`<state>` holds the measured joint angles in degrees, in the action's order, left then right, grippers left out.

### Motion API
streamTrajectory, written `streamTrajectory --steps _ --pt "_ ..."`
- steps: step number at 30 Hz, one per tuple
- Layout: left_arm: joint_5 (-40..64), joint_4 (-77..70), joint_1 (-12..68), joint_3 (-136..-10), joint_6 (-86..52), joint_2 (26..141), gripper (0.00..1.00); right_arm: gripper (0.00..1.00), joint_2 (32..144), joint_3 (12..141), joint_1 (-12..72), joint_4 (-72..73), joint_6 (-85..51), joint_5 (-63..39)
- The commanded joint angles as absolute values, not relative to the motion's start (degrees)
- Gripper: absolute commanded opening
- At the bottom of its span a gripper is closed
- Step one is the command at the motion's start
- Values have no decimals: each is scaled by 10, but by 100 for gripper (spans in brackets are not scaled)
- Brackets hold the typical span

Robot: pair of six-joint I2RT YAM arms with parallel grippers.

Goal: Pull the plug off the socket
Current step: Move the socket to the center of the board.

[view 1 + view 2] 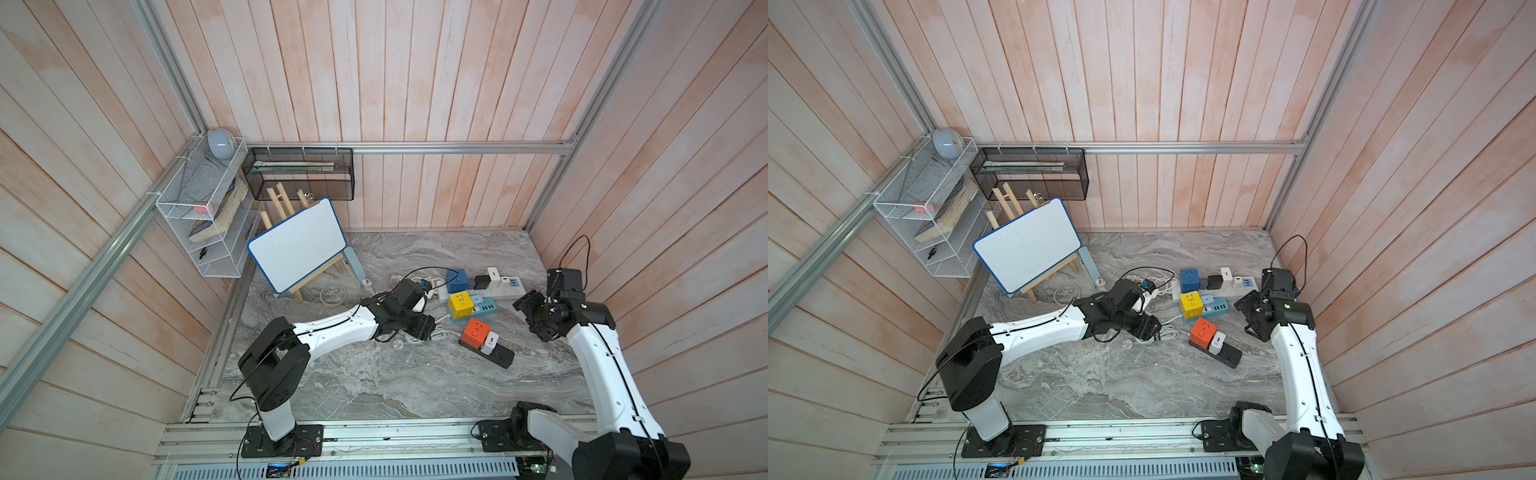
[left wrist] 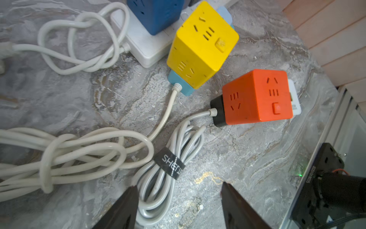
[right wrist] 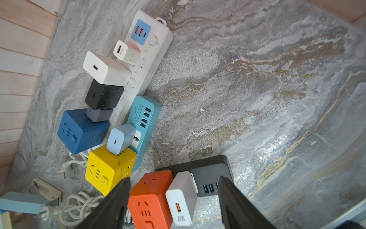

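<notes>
A black power strip [image 1: 500,356] lies mid-table and carries an orange cube socket [image 1: 476,332] and a white charger plug [image 1: 491,341] side by side. In the right wrist view the orange cube [image 3: 152,198] and the white charger [image 3: 183,198] show between the fingers of my right gripper [image 3: 174,178], which is open and still apart from them; in a top view it [image 1: 525,322] hovers to their right. My left gripper [image 2: 179,185] is open over a strapped grey cable bundle [image 2: 168,158], short of the orange cube [image 2: 257,97]; in a top view it [image 1: 432,326] sits left of the strip.
A white strip [image 3: 150,57] holds white, black and grey chargers and a blue cube [image 3: 79,130]. A teal strip [image 3: 146,119] carries a yellow cube [image 3: 109,170] and a pale blue charger. Loose white cables [image 2: 79,148] lie on the left. A whiteboard easel [image 1: 297,245] stands at the back left.
</notes>
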<state>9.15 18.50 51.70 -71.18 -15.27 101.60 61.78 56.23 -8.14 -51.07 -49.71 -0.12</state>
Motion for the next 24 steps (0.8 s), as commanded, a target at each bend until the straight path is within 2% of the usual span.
streamTrajectory --steps 1,8,13,17,24 --pt "102 180 529 -738 -107 1030 70 77 634 520 -105 -530 -614 -42" --pt "77 165 542 -720 -83 1013 70 78 667 460 -148 -515 -754 -150" --pt "69 151 542 -687 -84 972 71 80 639 411 -148 -481 -868 -173" --pt "71 150 542 -665 -90 934 71 92 608 349 -149 -412 -956 -186" --pt "62 166 542 -639 -80 880 73 92 628 334 -149 -387 -994 -181"
